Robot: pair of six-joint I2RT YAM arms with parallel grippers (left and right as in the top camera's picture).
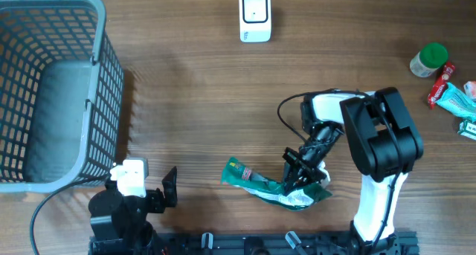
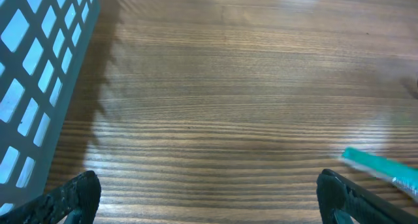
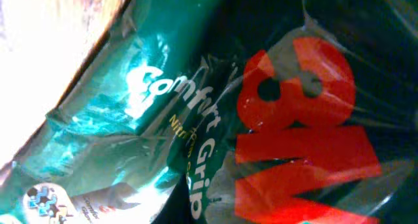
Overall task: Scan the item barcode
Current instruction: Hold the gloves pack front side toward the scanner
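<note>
my right claw [image 1: 300, 175] is clamped tight on the right end of the green packet [image 1: 260, 186], which is at the near middle of the wooden table [image 1: 193, 99]. my left claw [image 2: 209, 201] stands wide with nothing in it, just beside the grey basket [image 1: 111, 91]. the white scanner [image 1: 254, 17] sits well apart, at the far edge.
</note>
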